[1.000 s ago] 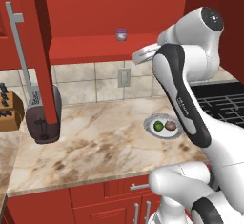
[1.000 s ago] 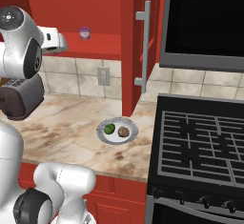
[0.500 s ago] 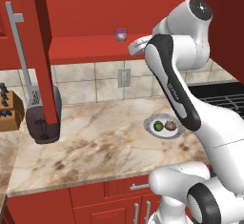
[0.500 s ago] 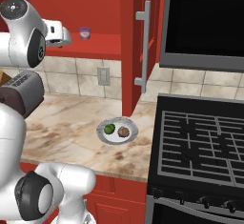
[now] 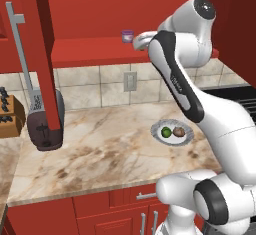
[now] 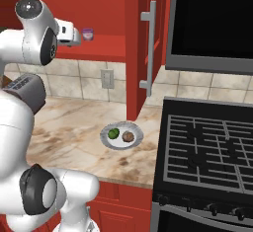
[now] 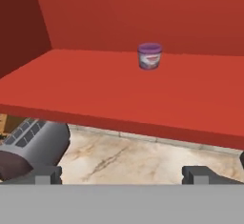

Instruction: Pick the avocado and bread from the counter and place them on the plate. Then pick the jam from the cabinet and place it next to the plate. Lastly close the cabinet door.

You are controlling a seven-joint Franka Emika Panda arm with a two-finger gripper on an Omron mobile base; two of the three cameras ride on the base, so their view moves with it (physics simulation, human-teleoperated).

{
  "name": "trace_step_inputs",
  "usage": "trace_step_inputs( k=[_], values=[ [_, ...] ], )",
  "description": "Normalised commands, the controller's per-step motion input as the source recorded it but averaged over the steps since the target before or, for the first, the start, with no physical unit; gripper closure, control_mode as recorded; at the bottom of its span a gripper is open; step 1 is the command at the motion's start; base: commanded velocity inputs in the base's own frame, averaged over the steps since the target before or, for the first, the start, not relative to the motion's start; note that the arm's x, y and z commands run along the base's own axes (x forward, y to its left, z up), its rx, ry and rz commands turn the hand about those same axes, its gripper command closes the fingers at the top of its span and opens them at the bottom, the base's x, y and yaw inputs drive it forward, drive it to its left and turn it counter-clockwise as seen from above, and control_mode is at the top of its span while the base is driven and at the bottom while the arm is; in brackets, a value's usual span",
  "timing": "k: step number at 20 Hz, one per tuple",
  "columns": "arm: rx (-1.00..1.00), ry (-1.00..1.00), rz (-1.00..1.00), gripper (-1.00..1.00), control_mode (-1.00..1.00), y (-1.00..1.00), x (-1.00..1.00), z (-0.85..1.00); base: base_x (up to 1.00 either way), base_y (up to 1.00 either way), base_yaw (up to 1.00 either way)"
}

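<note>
The jam, a small pale jar with a purple lid, stands upright on the red shelf of the open cabinet. My gripper is open and empty, level with the shelf's front edge and short of the jar. From the base, the jam sits just left of the gripper. On the counter lies the plate with the avocado and the bread on it. From the right I see the jam, gripper, plate, avocado and bread.
An open red cabinet door with a silver bar handle hangs left of the shelf. A second door stands on the other side. A dark toaster and a knife block are at the counter's left. A stove lies right.
The arm has swung up and toward the cabinet shelf, bringing the hand closer to the jam. The jaws have stayed open.
</note>
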Motion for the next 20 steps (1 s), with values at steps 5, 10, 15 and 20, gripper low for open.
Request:
trace_step_inputs(
  k=[5, 10, 15, 20],
  values=[
    [0.11, 0.00, -0.06, -1.00, -1.00, -0.02, 0.43, 0.00, 0.00, 0.00, 0.00],
    [0.01, 0.01, -0.02, -1.00, -1.00, 0.00, 0.38, 0.00, 0.00, 0.00, 0.00],
    [0.00, 0.13, -0.02, -1.00, -1.00, 0.00, 0.27, 0.03, 0.00, 0.00, 0.00],
    [-0.02, 0.17, -0.01, -1.00, -1.00, 0.00, 0.32, 0.04, 0.00, 0.00, 0.00]
  ],
)
